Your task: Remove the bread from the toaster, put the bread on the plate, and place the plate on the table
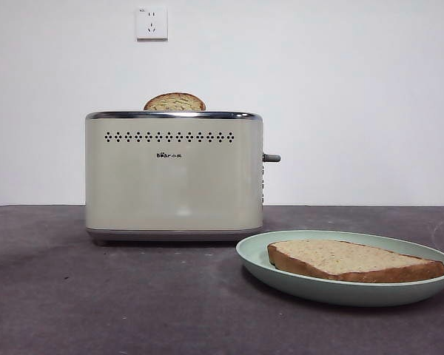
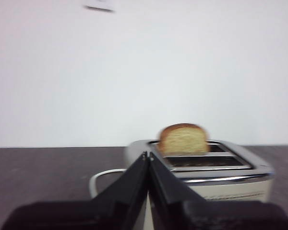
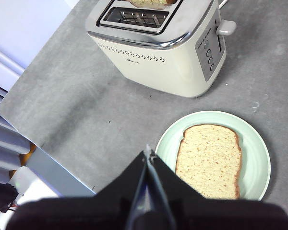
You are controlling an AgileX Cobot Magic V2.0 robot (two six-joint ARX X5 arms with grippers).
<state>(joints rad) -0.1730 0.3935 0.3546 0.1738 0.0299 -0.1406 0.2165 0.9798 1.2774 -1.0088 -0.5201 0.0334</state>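
The bread (image 1: 353,260) (image 3: 210,160), a large pale speckled slice with brown crust, lies flat on the mint-green plate (image 1: 260,259) (image 3: 257,143), which rests on the dark grey table (image 1: 96,296) to the right of the cream toaster (image 1: 174,177) (image 3: 158,52) (image 2: 230,177). A smaller, darker domed slice (image 1: 175,103) (image 2: 183,140) stands in the toaster's far slot; the near slot is empty. My left gripper (image 2: 147,155) is shut, hovering level in front of the toaster. High above the plate's edge my right gripper (image 3: 148,153) is shut and holds nothing. Neither arm shows in the front view.
A grey lever (image 1: 271,157) (image 3: 226,27) sticks out of the toaster's right side. A white cord (image 2: 98,179) loops on the table behind the toaster. The table's edge (image 3: 33,139) runs near the right gripper, with a white wall and socket (image 1: 151,23) behind.
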